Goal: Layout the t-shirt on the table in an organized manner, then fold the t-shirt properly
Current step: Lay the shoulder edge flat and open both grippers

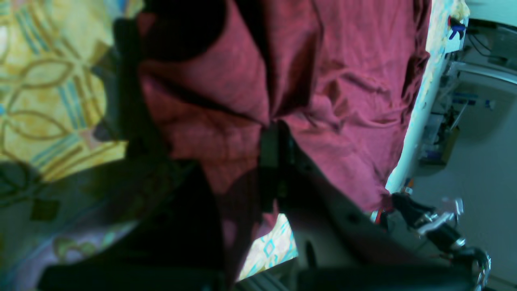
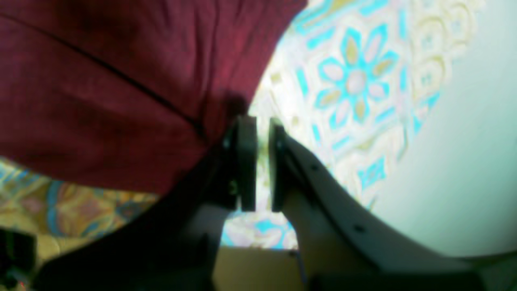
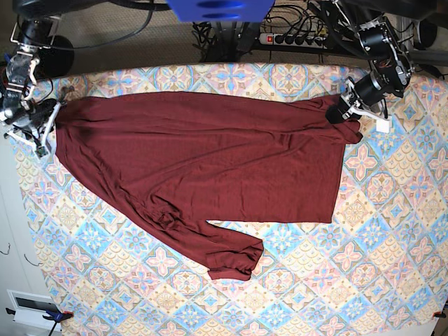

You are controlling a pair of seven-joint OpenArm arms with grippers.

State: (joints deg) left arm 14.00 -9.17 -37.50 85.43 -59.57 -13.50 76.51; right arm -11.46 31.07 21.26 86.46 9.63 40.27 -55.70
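The dark maroon t-shirt [image 3: 203, 154] lies spread across the table [image 3: 364, 266], held only by my left gripper. My left gripper [image 3: 343, 112] is shut on a bunched edge at the shirt's right end. In the left wrist view the folds of the t-shirt [image 1: 347, 93] run together at my left gripper [image 1: 276, 127]. My right gripper [image 3: 53, 120] is beside the shirt's left end at the table's left edge. In the right wrist view, my right gripper [image 2: 262, 121] shows a thin slit between its pads, with the t-shirt [image 2: 105, 81] to the left of the tips. One long sleeve [image 3: 224, 255] trails toward the front, its end crumpled.
A power strip [image 3: 294, 38] and cables lie behind the table's far edge. A blue object [image 3: 220, 8] hangs over the back middle. The table's left edge [image 3: 17, 182] runs close by the right gripper, with pale floor beyond. Bare patterned cloth [image 3: 315, 294] shows around the shirt in the front half.
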